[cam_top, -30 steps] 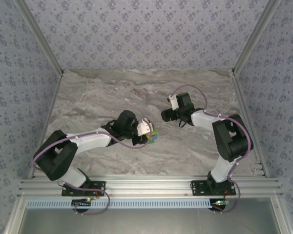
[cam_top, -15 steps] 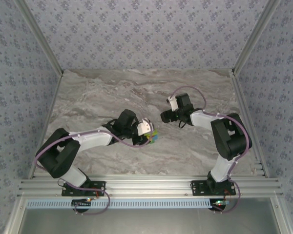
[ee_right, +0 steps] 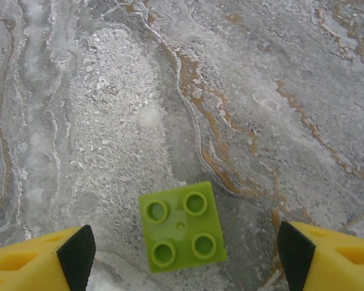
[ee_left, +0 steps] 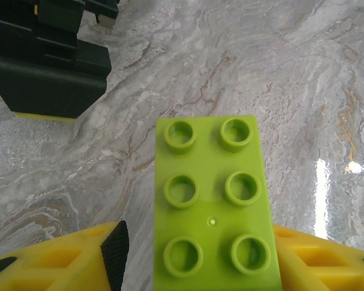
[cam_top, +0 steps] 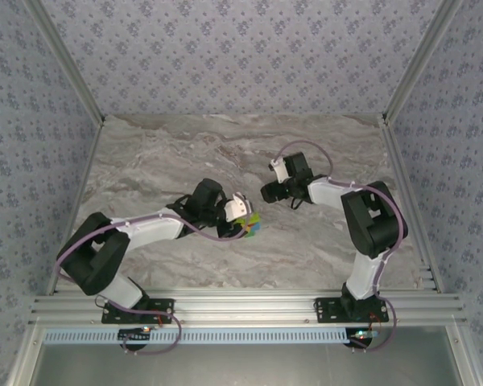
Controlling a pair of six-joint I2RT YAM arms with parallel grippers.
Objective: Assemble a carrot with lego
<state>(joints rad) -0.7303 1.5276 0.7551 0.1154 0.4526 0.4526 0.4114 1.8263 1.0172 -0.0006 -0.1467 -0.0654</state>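
The part-built carrot [cam_top: 251, 226], a small stack of lime and blue lego, stands on the marble just right of my left gripper [cam_top: 240, 212]. Its top lime brick [ee_left: 213, 200], two studs by several, lies between my left gripper [ee_left: 200, 257] jaws. The left pad [ee_left: 116, 250] stands apart from it with marble showing in the gap. My right gripper [cam_top: 267, 191] hovers open over a loose square lime brick [ee_right: 181, 225] lying studs up on the table. Both right fingertips [ee_right: 77, 253] stand wide of it, the gripper [ee_right: 182, 251] centred just below the brick.
The right arm's dark gripper body [ee_left: 48, 66] sits close beyond the stack in the left wrist view. Marble table [cam_top: 185, 153] spreads free behind and to the left. Metal rails [cam_top: 241, 305] run along the near edge, patterned walls enclose the other sides.
My left jaws have opened off the stack, which stays standing in place. The right gripper has shifted slightly left toward the small lime brick.
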